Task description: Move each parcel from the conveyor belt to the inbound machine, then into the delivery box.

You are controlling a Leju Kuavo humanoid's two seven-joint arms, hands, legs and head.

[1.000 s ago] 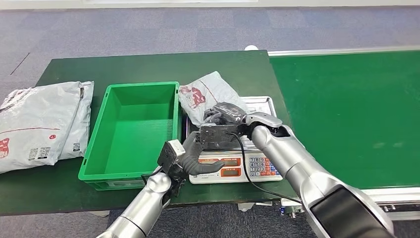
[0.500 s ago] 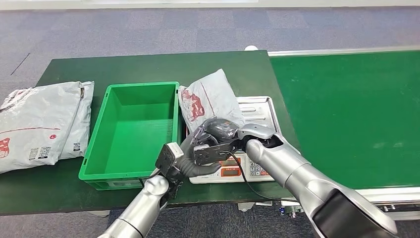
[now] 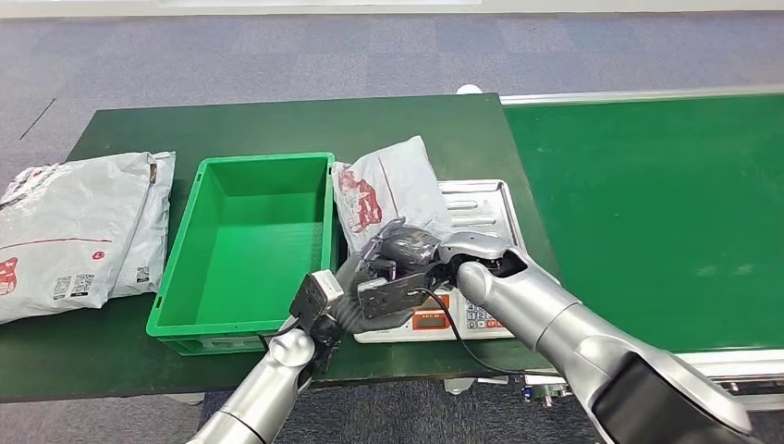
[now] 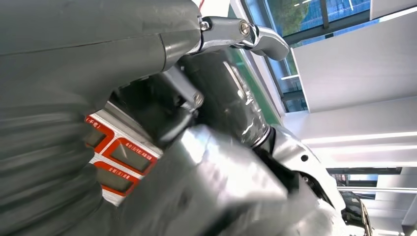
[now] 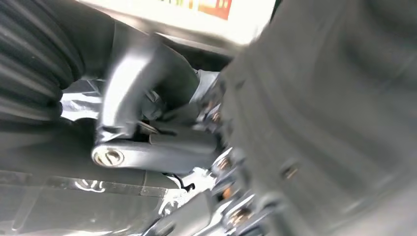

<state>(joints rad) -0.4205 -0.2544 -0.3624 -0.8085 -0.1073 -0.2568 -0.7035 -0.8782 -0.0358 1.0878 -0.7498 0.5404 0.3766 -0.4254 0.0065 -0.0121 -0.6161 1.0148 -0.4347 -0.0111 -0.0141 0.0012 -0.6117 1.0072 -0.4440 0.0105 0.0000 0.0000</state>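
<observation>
A grey parcel [image 3: 386, 185] with a red logo stands tilted, its far end high, between the green delivery box [image 3: 176, 298] and the weighing scale [image 3: 483, 198]. My right hand [image 3: 399, 255] grips the parcel's near end above the scale's display. Just below it, my left hand [image 3: 351, 294] reaches up with its fingers apart, close against the right hand and holding nothing that I can see. In the left wrist view the right hand [image 4: 227, 104] is right in front of the left hand [image 4: 74, 98], with the scale's red-framed display [image 4: 123, 157] behind.
A stack of grey parcels [image 3: 74, 227] lies on the dark green table [image 3: 277, 120] left of the box. The green conveyor belt [image 3: 647, 213] runs along the right. The box holds nothing.
The right hand has pulled back toward me and lowered the parcel's near end, so the parcel stands steeper against the box. The left hand has barely moved, and is now closer under the right hand.
</observation>
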